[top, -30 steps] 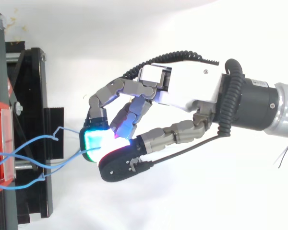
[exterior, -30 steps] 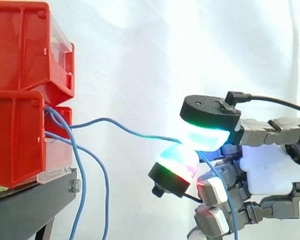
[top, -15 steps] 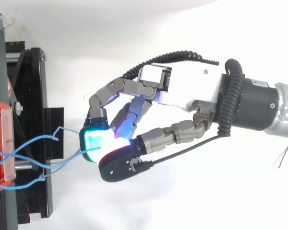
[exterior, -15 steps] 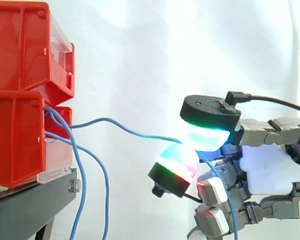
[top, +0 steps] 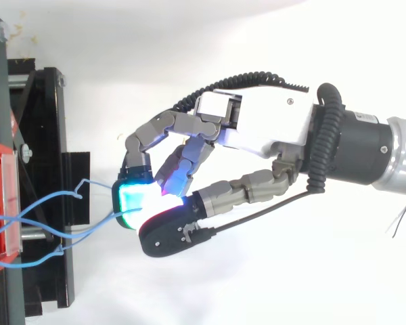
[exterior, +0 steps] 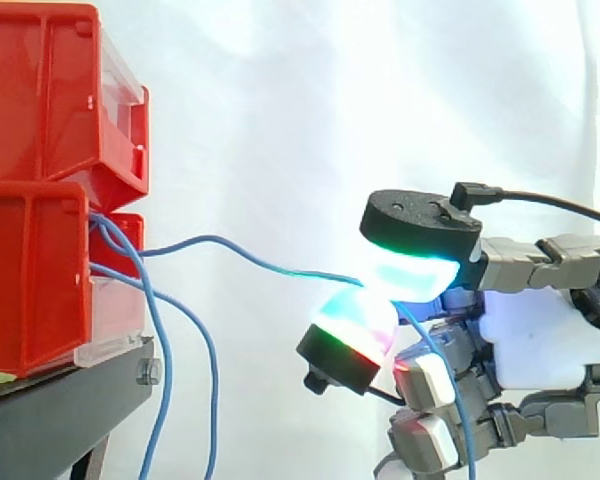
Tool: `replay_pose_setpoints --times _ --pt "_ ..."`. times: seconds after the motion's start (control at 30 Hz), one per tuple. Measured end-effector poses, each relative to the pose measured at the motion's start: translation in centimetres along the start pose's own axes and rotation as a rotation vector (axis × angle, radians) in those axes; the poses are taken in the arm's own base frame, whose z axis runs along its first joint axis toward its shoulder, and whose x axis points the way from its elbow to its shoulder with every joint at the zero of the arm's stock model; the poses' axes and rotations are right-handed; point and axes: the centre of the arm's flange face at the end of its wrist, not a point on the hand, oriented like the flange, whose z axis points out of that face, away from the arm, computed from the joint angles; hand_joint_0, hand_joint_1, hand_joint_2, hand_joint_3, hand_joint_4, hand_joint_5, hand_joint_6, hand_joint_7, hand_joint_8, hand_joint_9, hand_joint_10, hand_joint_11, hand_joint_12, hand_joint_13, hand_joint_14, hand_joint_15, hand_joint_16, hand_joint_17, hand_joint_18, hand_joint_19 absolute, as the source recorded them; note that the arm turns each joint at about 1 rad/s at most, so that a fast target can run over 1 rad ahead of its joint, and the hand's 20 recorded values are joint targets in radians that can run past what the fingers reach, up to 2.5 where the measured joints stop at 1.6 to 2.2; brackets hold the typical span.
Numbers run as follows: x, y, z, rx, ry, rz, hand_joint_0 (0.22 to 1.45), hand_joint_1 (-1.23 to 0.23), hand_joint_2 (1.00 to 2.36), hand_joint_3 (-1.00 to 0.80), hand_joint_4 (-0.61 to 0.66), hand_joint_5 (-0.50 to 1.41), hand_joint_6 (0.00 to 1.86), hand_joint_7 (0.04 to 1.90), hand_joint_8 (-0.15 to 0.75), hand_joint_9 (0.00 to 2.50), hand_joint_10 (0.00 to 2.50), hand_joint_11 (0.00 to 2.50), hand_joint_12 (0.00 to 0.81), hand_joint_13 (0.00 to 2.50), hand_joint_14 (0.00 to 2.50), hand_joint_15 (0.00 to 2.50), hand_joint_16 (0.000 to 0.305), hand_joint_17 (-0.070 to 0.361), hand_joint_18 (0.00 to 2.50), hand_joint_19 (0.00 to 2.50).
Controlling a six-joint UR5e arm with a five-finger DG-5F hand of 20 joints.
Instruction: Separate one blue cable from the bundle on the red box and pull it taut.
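One thin blue cable [exterior: 212,239] runs from the red plastic box [exterior: 30,280] at nine o'clock to the grey robot hand [top: 257,132], pinched between its glowing pads [exterior: 412,272]. It sags; we would draw toward three o'clock, pinch firm.

At the left of the side view the upper bin [exterior: 50,90] sits on the lower bin [exterior: 30,270], which rests on the stand [exterior: 70,410], with the curtain [exterior: 310,100] behind everything. From the lower bin's front one cable [exterior: 230,243] runs rightward, sagging slightly, to the hand [exterior: 540,335] at the right, where two pads [exterior: 410,270] pinch it. Past them it drops in front of the lower fingers. The other cables [exterior: 215,400] hang down just beside the stand.
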Motion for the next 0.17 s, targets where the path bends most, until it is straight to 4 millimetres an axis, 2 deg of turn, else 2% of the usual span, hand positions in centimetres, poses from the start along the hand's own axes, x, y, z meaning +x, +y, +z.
replay_pose_setpoints --times 0.17 --pt "0.0 -0.01 0.0 0.0 0.0 0.0 0.61 -0.72 1.02 -0.17 0.06 -0.04 0.9 1.09 0.256 1.24 0.02 0.6 0.385 1.01 0.03 0.87 0.042 0.095 0.77 0.49"
